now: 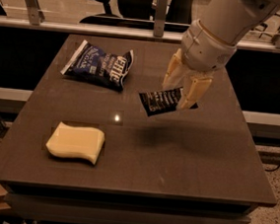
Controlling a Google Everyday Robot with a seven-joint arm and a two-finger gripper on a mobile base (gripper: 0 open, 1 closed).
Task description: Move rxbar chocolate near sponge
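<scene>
1. The gripper [176, 95] hangs above the table [200, 159], right of the middle and somewhat nearer the far edge than the near one.
2. Its two tan fingers [191, 90] point down and are clamped on the rxbar chocolate [157, 101], gripping the bar at its right end.
3. The rxbar chocolate is lifted clear of the tabletop, tilted, its free left end reaching toward the table's centre. A soft shadow [163, 136] lies on the surface beneath it.
4. The sponge [76, 141] lies flat near the near left corner, close to the left edge and a little back from the near edge.
5. The bar and the sponge are well apart, with bare tabletop between them.
6. A dark blue chip bag [99, 64] lies flat toward the far left corner, apart from both the sponge and the bar.
7. A small bright glint of light [116, 116] sits on the tabletop between the chip bag and the sponge.
8. The white arm [227, 23] comes in from beyond the far right corner.
</scene>
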